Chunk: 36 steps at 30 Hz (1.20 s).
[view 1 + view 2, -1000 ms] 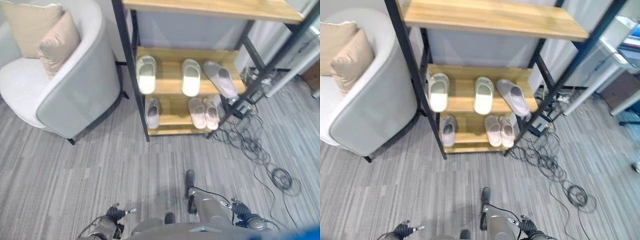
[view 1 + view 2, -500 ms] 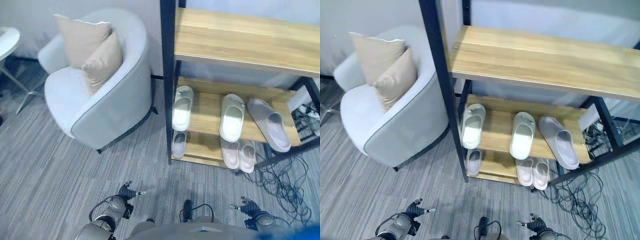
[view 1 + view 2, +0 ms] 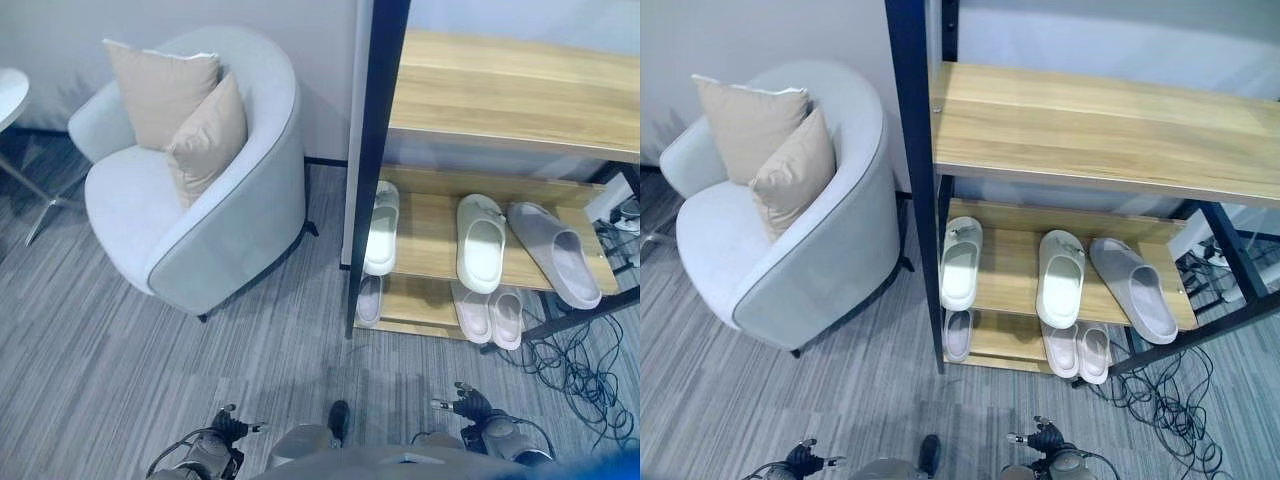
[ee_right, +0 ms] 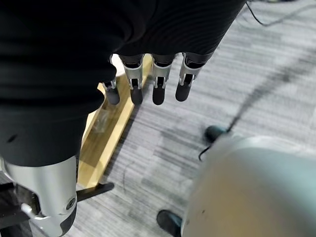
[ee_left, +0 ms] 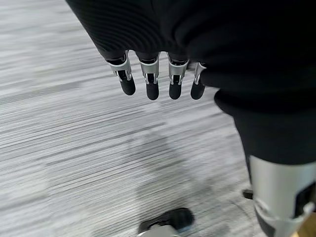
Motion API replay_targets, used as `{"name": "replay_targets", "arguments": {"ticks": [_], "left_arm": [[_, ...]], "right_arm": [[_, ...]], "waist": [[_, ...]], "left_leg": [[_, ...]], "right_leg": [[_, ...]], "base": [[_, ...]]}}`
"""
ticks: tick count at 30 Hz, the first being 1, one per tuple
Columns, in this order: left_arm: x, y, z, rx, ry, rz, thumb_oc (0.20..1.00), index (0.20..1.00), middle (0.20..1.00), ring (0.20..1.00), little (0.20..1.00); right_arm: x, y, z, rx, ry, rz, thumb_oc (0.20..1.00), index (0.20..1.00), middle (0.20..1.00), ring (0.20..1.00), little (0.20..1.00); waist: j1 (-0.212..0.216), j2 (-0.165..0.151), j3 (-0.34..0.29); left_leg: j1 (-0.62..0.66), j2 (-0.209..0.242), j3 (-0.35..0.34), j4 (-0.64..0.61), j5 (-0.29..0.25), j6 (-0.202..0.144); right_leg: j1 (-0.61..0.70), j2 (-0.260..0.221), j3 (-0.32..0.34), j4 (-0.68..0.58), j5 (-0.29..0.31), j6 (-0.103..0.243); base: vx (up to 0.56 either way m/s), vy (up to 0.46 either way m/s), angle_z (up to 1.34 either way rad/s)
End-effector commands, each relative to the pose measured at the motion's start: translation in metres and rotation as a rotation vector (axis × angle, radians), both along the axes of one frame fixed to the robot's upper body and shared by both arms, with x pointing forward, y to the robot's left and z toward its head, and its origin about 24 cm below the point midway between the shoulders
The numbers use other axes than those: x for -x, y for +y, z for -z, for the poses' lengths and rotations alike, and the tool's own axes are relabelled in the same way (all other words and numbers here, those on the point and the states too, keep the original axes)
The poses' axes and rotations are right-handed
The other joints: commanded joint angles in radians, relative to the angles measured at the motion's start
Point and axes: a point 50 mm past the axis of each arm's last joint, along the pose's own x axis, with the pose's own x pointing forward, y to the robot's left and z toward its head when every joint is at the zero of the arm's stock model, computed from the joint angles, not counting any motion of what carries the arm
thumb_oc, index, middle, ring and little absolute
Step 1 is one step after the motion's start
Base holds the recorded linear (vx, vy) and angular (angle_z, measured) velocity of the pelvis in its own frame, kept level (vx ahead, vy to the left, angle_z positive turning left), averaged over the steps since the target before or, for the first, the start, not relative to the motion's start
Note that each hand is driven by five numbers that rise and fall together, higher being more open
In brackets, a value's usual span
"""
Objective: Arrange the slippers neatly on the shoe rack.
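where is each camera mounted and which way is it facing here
Left eye view: on the head, looking down at the armchair and shoe rack; left hand at the bottom edge.
Right eye view: the same head, slightly aside, same slippers; right hand low.
Left wrist view: along the left hand's straight fingers to the carpet.
Right wrist view: along the right hand's straight fingers; shares the rack with the eye views.

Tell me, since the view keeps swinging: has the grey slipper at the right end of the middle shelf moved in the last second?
No. The grey slipper lies angled beside the white slipper at the shelf's right end, as before; only the camera shifted.
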Motion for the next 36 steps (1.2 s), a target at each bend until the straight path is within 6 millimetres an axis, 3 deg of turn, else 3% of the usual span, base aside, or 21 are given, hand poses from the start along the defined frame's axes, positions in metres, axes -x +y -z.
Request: {"name": "replay_targets", "arguments": {"ticks": [1, 10, 14, 16, 17, 19, 20, 21, 22, 23, 24, 25, 30, 33, 36], "left_arm": [[0.0, -0.016, 0.004, 0.042, -0.03, -0.032, 1.0, 1.0, 1.0, 1.0, 1.0], [-0.008, -0.033, 0.007, 0.074, -0.039, 0.032, 1.0, 1.0, 1.0, 1.0, 1.0], [-0.009, -0.038, 0.008, 0.09, -0.03, 0.065, 1.0, 1.0, 1.0, 1.0, 1.0], [-0.012, -0.036, 0.006, 0.097, -0.035, 0.07, 1.0, 1.0, 1.0, 1.0, 1.0], [-0.01, -0.035, 0.006, 0.103, -0.036, 0.067, 1.0, 1.0, 1.0, 1.0, 1.0], [-0.011, -0.035, 0.006, 0.099, -0.045, 0.068, 1.0, 1.0, 1.0, 1.0, 1.0], [-0.007, -0.036, 0.007, 0.105, -0.044, 0.062, 1.0, 1.0, 1.0, 1.0, 1.0], [-0.01, -0.039, 0.006, 0.108, -0.063, 0.065, 1.0, 1.0, 1.0, 1.0, 1.0], [-0.011, -0.046, 0.007, 0.135, -0.069, 0.078, 1.0, 1.0, 1.0, 1.0, 1.0], [-0.011, -0.044, 0.007, 0.125, -0.06, 0.094, 1.0, 1.0, 1.0, 1.0, 1.0], [-0.014, -0.039, 0.005, 0.121, -0.072, 0.089, 1.0, 1.0, 1.0, 1.0, 1.0], [-0.012, -0.041, 0.006, 0.125, -0.062, 0.098, 1.0, 1.0, 1.0, 1.0, 1.0], [-0.011, -0.04, 0.006, 0.117, -0.058, 0.121, 1.0, 1.0, 1.0, 1.0, 1.0], [-0.008, -0.041, 0.007, 0.116, -0.044, 0.146, 1.0, 1.0, 1.0, 1.0, 1.0], [-0.007, -0.042, 0.007, 0.121, -0.044, 0.125, 1.0, 1.0, 1.0, 1.0, 1.0]], "right_arm": [[-0.002, -0.025, -0.007, 0.059, -0.024, -0.004, 1.0, 1.0, 1.0, 1.0, 1.0], [-0.022, -0.013, -0.014, 0.02, -0.107, -0.051, 1.0, 1.0, 1.0, 1.0, 1.0], [-0.028, 0.006, -0.014, -0.033, -0.122, -0.131, 1.0, 1.0, 1.0, 1.0, 1.0], [-0.036, 0.005, -0.019, -0.04, -0.144, -0.171, 1.0, 1.0, 1.0, 1.0, 1.0], [-0.026, 0.012, -0.015, -0.083, -0.123, -0.183, 1.0, 1.0, 1.0, 1.0, 1.0], [-0.032, 0.024, -0.017, -0.108, -0.147, -0.221, 1.0, 1.0, 1.0, 1.0, 1.0], [-0.102, 0.051, -0.08, -0.117, -0.538, -0.495, 1.0, 1.0, 1.0, 1.0, 1.0], [-0.122, 0.064, -0.104, -0.121, -0.651, -0.537, 1.0, 1.0, 1.0, 1.0, 1.0], [-0.085, 0.05, -0.067, -0.204, -0.465, -0.453, 1.0, 1.0, 1.0, 1.0, 1.0], [-0.069, 0.043, -0.046, -0.185, -0.302, -0.4, 1.0, 1.0, 1.0, 1.0, 1.0], [-0.079, 0.066, -0.068, -0.233, -0.42, -0.54, 1.0, 1.0, 1.0, 1.0, 1.0], [-0.075, 0.068, -0.061, -0.233, -0.371, -0.567, 1.0, 1.0, 1.0, 1.0, 1.0], [-0.102, 0.105, -0.106, -0.415, -0.551, -0.698, 1.0, 1.0, 1.0, 1.0, 1.0], [-0.112, 0.114, -0.122, -0.48, -0.602, -0.733, 1.0, 1.0, 1.0, 1.0, 1.0], [-0.122, 0.109, -0.133, -0.468, -0.666, -0.701, 1.0, 1.0, 1.0, 1.0, 1.0]], "waist": [[-0.017, 0.003, -0.036], [-0.019, 0.015, -0.044], [-0.003, 0.022, -0.047], [0.001, 0.018, -0.047], [0.003, 0.019, -0.043], [0.008, 0.022, -0.04], [0.017, 0.028, -0.03], [0.023, 0.028, -0.031], [0.014, 0.034, -0.029], [0.01, 0.03, -0.035], [0.016, 0.023, -0.038], [0.019, 0.023, -0.04], [0.039, 0.014, -0.032], [0.051, 0.005, -0.034], [0.052, 0.002, -0.036]], "left_leg": [[0.035, 0.08, 0.001, 0.013, -0.095, -0.059], [0.078, 0.1, -0.033, -0.05, -0.063, -0.08], [0.082, 0.101, -0.044, -0.07, -0.051, -0.082], [0.079, 0.1, -0.046, -0.07, -0.05, -0.084], [0.075, 0.099, -0.044, -0.07, -0.046, -0.085], [0.068, 0.095, -0.047, -0.07, -0.043, -0.086], [0.063, 0.095, -0.046, -0.07, -0.038, -0.089], [0.051, 0.092, -0.048, -0.07, -0.034, -0.089], [0.049, 0.093, -0.038, -0.07, -0.033, -0.09], [0.047, 0.092, -0.039, -0.07, -0.036, -0.093], [0.048, 0.094, -0.035, -0.07, -0.038, -0.094], [0.05, 0.094, -0.034, -0.07, -0.039, -0.095], [0.059, 0.098, -0.033, -0.07, -0.04, -0.098], [0.061, 0.1, -0.037, -0.07, -0.043, -0.102], [0.059, 0.101, -0.04, -0.07, -0.042, -0.102]], "right_leg": [[0.019, 0.082, -0.123, -0.038, 0.07, -0.069], [0.072, 0.116, -0.176, -0.069, 0.039, -0.09], [0.09, 0.119, -0.198, -0.094, 0.038, -0.09], [0.093, 0.118, -0.203, -0.104, 0.041, -0.089], [0.094, 0.118, -0.204, -0.111, 0.045, -0.087], [0.092, 0.118, -0.208, -0.119, 0.048, -0.087], [0.09, 0.117, -0.21, -0.124, 0.049, -0.085], [0.08, 0.116, -0.212, -0.125, 0.053, -0.084], [0.076, 0.116, -0.207, -0.126, 0.054, -0.081], [0.074, 0.116, -0.212, -0.126, 0.05, -0.082], [0.074, 0.114, -0.211, -0.126, 0.048, -0.081], [0.077, 0.114, -0.212, -0.126, 0.046, -0.08], [0.088, 0.117, -0.209, -0.126, 0.041, -0.08], [0.095, 0.12, -0.219, -0.126, 0.037, -0.081], [0.094, 0.122, -0.221, -0.126, 0.037, -0.081]], "base": [[0.1, -0.168, 0.43], [0.04, -0.06, 0.15], [0.02, -0.001, 0.06], [0.0, 0.0, 0.17], [-0.02, 0.009, 0.12], [-0.05, 0.028, 0.02], [-0.08, 0.035, -0.02], [-0.07, 0.051, -0.08], [-0.03, 0.028, 0.06], [0.01, 0.017, 0.23], [0.02, -0.003, 0.18], [0.0, 0.0, 0.0], [0.0, 0.006, -0.02], [0.01, 0.003, -0.01], [0.0, 0.0, 0.0]]}}
